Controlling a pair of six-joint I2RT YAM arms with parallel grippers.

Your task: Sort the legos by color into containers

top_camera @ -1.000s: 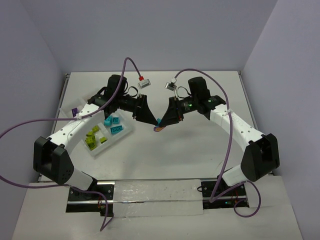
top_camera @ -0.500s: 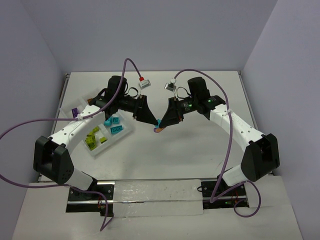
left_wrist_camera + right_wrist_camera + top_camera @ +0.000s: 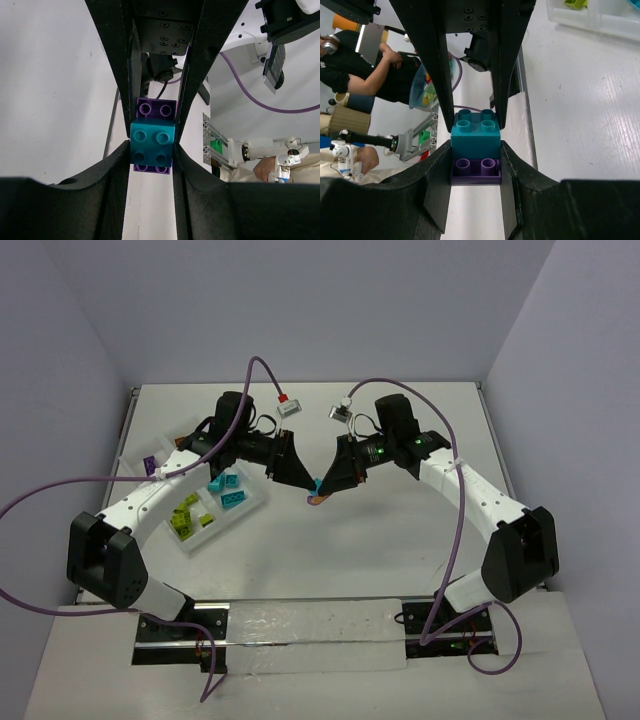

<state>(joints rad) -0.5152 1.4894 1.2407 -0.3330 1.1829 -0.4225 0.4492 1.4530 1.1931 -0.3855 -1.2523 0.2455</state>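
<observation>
Pale lavender walls enclose a white table point(image 3: 380, 540), over whose middle the two arms meet tip to tip. Between the tips a small stack of legos is held: a turquoise brick point(image 3: 476, 136) snapped onto a purple brick point(image 3: 156, 107). In the top view an orange-brown bit point(image 3: 315, 500) shows just below the fingertips, but whether it is joined to the stack cannot be told.

The left pincer point(image 3: 151, 148) is clenched on the flat sides of the turquoise brick. The right pincer point(image 3: 475, 152) is clamped on the purple brick, directly facing the other's tips.

The bricks are judged to be light, rigid and smooth-walled, so a firm squeeze across opposite flat faces is called for, with the studs left free. As the pair is press-fitted, it is likely to part suddenly, and a slip could be expected from a skewed pull.

The white tray point(image 3: 252, 502), with turquoise, lime and purple pieces in separate compartments, lies behind the left pincer, beneath its arm.
</observation>
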